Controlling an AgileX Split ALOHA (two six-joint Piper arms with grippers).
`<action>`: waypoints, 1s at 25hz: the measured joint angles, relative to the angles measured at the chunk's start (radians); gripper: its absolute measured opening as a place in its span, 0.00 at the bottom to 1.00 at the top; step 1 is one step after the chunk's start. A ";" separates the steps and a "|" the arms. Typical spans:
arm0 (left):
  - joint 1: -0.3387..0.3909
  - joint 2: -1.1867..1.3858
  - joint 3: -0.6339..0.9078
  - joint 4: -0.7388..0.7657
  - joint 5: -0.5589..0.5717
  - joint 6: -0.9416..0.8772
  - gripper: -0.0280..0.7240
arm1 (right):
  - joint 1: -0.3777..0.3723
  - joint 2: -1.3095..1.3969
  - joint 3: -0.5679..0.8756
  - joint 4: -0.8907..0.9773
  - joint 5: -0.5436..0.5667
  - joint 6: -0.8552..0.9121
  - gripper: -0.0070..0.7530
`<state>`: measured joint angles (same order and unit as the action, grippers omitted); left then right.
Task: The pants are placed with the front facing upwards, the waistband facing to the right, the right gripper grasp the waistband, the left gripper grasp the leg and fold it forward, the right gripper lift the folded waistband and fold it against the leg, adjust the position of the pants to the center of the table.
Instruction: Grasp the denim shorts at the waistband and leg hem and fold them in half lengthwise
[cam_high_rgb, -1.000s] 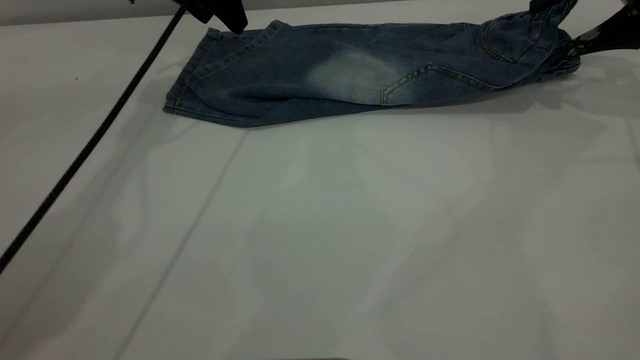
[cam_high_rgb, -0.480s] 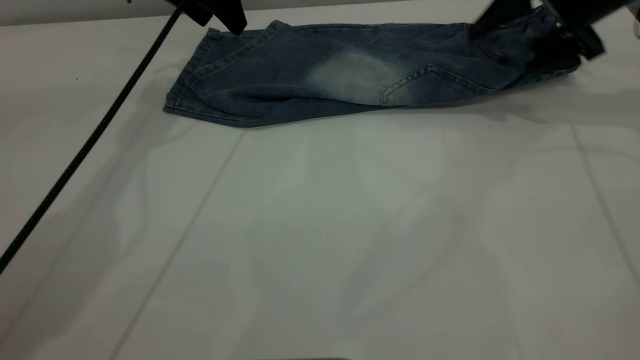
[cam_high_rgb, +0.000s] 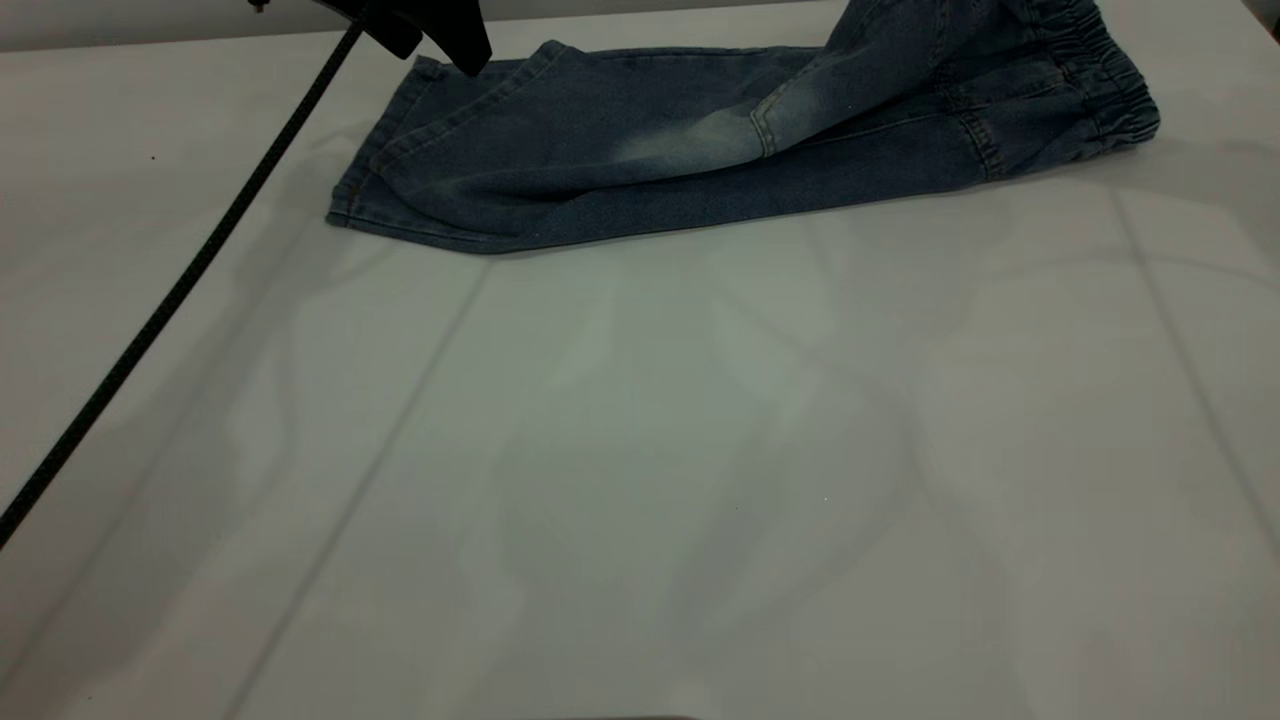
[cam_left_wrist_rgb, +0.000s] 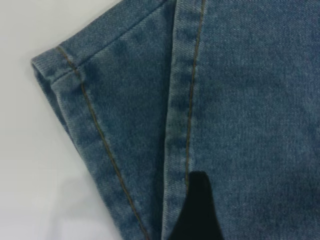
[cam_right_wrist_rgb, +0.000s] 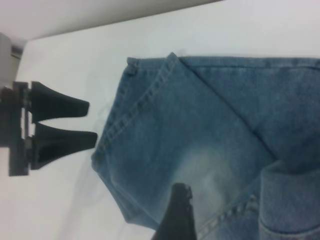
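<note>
Pants (cam_high_rgb: 640, 150): short blue denim with tan stitching and a pale faded patch, folded lengthwise.
Place: far part of the white table (cam_high_rgb: 640, 480), leg hems to the left, waist to the right.
Waistband (cam_high_rgb: 1110, 75): gathered elastic; its lower layer rests on the table.
Upper layer: raised at the waist end, running out of view.
</note>
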<state>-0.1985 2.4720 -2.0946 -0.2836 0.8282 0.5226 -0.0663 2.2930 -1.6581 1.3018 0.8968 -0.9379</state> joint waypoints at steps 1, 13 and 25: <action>0.000 0.000 0.000 0.000 0.000 0.000 0.77 | -0.001 0.002 -0.001 -0.010 0.000 0.000 0.79; 0.000 0.000 0.000 0.000 0.001 -0.002 0.77 | -0.007 0.097 -0.004 0.130 0.029 -0.150 0.79; 0.000 0.000 0.000 0.003 -0.029 -0.001 0.77 | 0.006 0.088 -0.006 -0.301 0.151 0.251 0.79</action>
<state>-0.1985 2.4720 -2.0946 -0.2810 0.7988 0.5212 -0.0601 2.3808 -1.6640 1.0010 1.0478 -0.6869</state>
